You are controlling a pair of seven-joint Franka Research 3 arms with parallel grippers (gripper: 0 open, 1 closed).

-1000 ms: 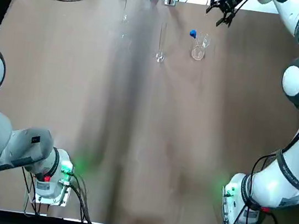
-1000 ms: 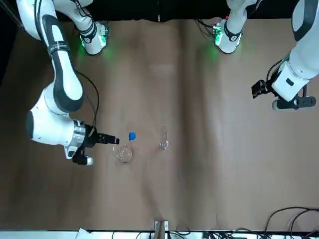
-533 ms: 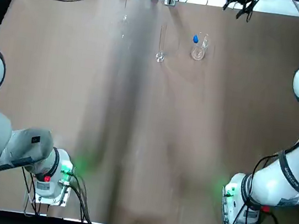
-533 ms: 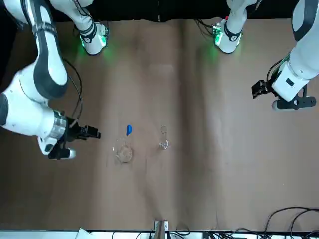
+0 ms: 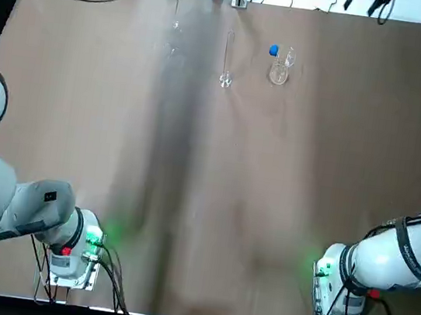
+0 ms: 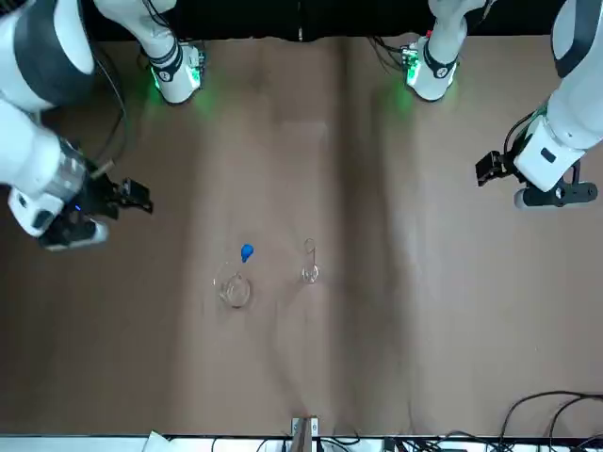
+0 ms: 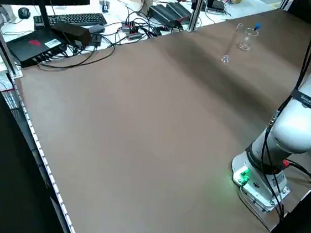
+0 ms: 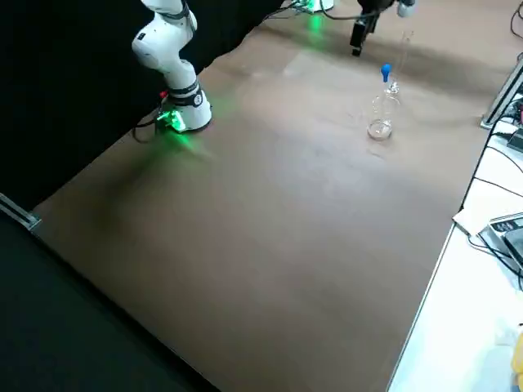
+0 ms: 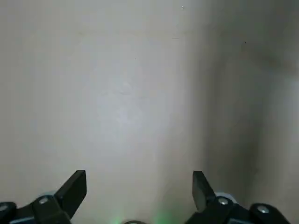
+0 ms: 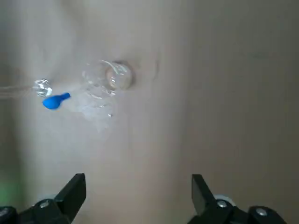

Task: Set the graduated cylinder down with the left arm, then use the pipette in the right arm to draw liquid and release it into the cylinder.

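Front view shows both grippers, left [image 6: 497,169] and right [image 6: 127,195], fingers apart, empty. One cylinder [image 5: 227,58], one beaker [image 5: 279,72], one pipette [image 5: 273,50], upper middle of the top view.

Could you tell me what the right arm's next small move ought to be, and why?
Probably keep drawing the right gripper back away from the pipette, which stands in the beaker beside the standing cylinder. That gripper is open, empty and well away from it; the left gripper is open too.

I see overhead looking down from the bases | front facing back across | sides raised, diagonal | wrists close, downward | all share the brown table [image 5: 193,171].
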